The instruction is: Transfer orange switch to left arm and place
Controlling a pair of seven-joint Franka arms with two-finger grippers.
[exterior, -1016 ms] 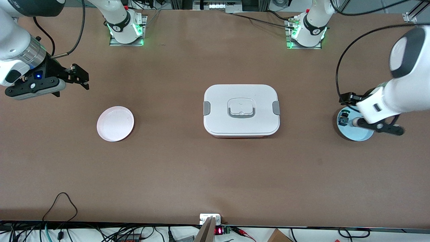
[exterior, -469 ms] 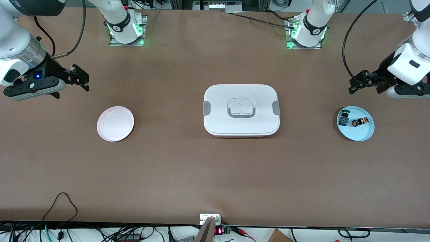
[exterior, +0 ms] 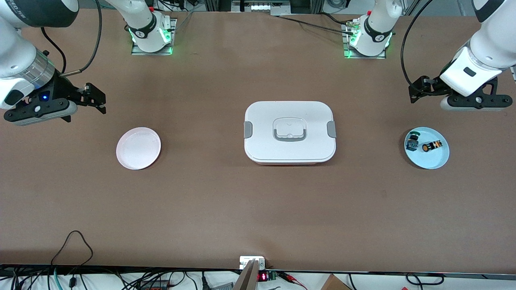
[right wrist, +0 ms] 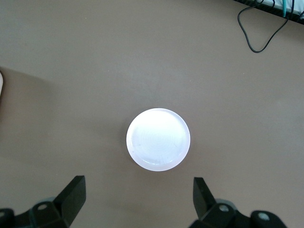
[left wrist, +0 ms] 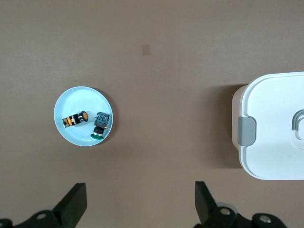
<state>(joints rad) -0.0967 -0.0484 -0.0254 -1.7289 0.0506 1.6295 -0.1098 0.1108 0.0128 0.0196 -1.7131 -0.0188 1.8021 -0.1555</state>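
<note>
The orange switch [exterior: 429, 146] lies on its side on a light blue plate [exterior: 433, 159] at the left arm's end of the table, beside a green-capped switch [exterior: 412, 141]. In the left wrist view the orange switch [left wrist: 75, 119] lies on the blue plate [left wrist: 80, 100]. My left gripper [exterior: 417, 89] is open and empty in the air beside the blue plate, toward the arms' bases; it also shows in the left wrist view [left wrist: 140, 204]. My right gripper [exterior: 94, 98] is open and empty, up beside a pink plate [exterior: 138, 148]; it also shows in the right wrist view [right wrist: 137, 199].
The big white box [exterior: 289, 131] stands at the table's middle, between the two plates; its end shows in the left wrist view [left wrist: 273, 126]. The pink plate [right wrist: 158, 138] has nothing on it. A black cable loop [exterior: 72, 241] lies near the table's front edge.
The left gripper was down over the blue plate, hiding the orange switch. It has lifted off empty and moved toward the arms' bases. Both switches stayed on the plate. The right arm barely moved.
</note>
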